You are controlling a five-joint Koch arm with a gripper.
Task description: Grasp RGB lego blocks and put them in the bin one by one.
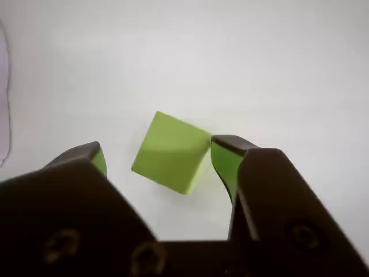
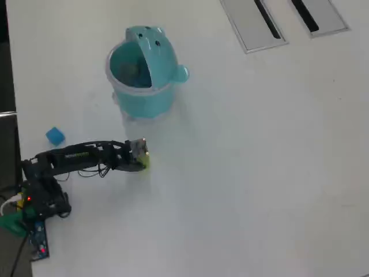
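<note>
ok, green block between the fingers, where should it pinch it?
Grip the green block across two opposite flat side faces, coming straight down from above. In the wrist view it sits rotated, a corner pointing at the right finger, so the open gripper should probably twist first so the pads meet faces, not corners.

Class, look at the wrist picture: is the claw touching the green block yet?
Cannot tell. In the wrist view the claw is open around the green block: a clear gap on the left, but the right finger meets its corner without showing contact.
</note>
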